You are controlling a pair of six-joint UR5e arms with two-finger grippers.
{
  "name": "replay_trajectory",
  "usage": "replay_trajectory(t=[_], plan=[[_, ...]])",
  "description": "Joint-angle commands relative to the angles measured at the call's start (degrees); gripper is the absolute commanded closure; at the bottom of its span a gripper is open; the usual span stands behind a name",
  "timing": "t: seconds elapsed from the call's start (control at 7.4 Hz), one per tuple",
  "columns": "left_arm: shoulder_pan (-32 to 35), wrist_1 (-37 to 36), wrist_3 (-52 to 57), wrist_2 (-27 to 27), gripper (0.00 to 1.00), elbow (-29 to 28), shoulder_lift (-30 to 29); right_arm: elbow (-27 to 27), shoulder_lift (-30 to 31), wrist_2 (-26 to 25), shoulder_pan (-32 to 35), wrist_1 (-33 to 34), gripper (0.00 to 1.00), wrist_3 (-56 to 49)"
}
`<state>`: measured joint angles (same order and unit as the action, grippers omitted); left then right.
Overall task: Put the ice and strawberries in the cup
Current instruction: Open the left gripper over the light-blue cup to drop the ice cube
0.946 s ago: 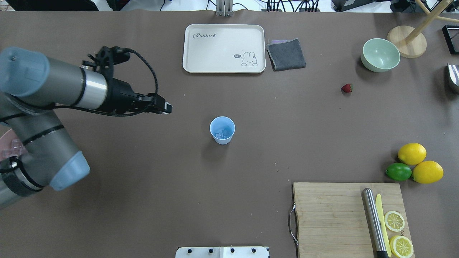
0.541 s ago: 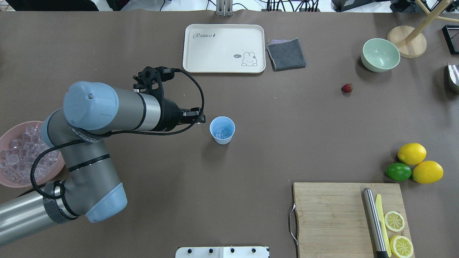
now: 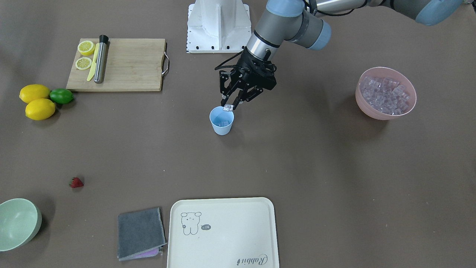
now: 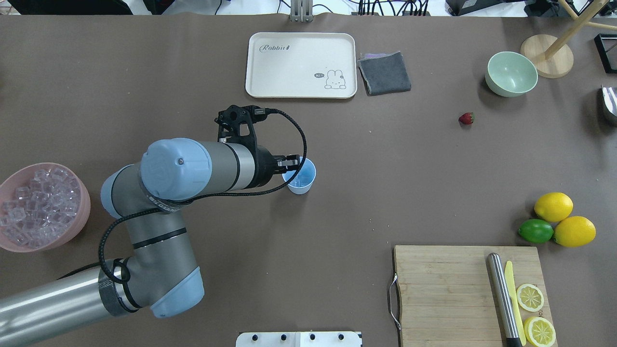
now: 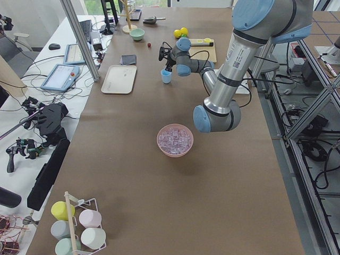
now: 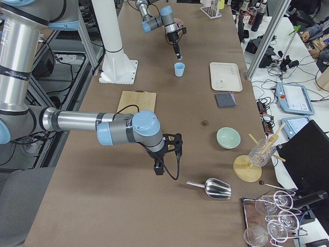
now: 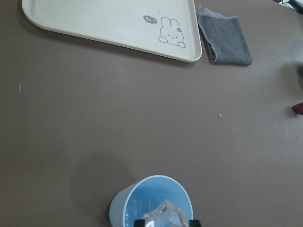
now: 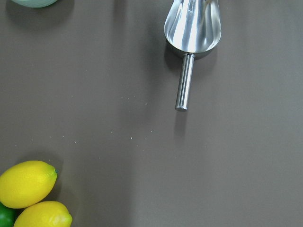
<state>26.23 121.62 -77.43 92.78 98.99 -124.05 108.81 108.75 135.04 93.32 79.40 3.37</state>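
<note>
The pale-blue cup (image 4: 303, 185) stands mid-table with a few ice cubes (image 3: 223, 122) inside; it also shows in the left wrist view (image 7: 124, 204). My left gripper (image 3: 227, 108) is shut on one clear ice cube (image 7: 165, 215) and holds it just above the cup's rim on the robot's side. The strawberry (image 4: 466, 118) lies alone on the table, far right of the cup. The pink bowl (image 4: 86, 208) at the left edge holds many ice cubes (image 4: 36, 207). My right gripper (image 6: 159, 170) shows only in the exterior right view; it is open and empty.
A cream tray (image 4: 299, 65) and grey cloth (image 4: 384, 72) lie beyond the cup. A pale-green bowl (image 4: 511, 73) sits back right. Two lemons and a lime (image 4: 554, 206) and a cutting board (image 4: 448, 289) sit front right. A metal scoop (image 8: 193, 28) lies under the right wrist.
My left arm has swung right from the table's left side to the cup, carrying the ice cube, and uncovered the pink bowl. Nothing else moved.
</note>
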Motion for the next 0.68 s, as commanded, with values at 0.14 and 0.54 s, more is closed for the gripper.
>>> replay_trajectory(t=[0.14, 0.54], plan=[[-0.92, 0.19, 0.00, -4.09, 1.00, -1.34, -0.93, 0.00, -1.25, -0.04, -1.21, -0.04, 0.00, 2.95], [-0.92, 0.37, 0.09, -4.19, 1.00, -2.31, -1.29, 0.00, -1.26, -0.04, -1.39, 0.05, 0.00, 2.96]])
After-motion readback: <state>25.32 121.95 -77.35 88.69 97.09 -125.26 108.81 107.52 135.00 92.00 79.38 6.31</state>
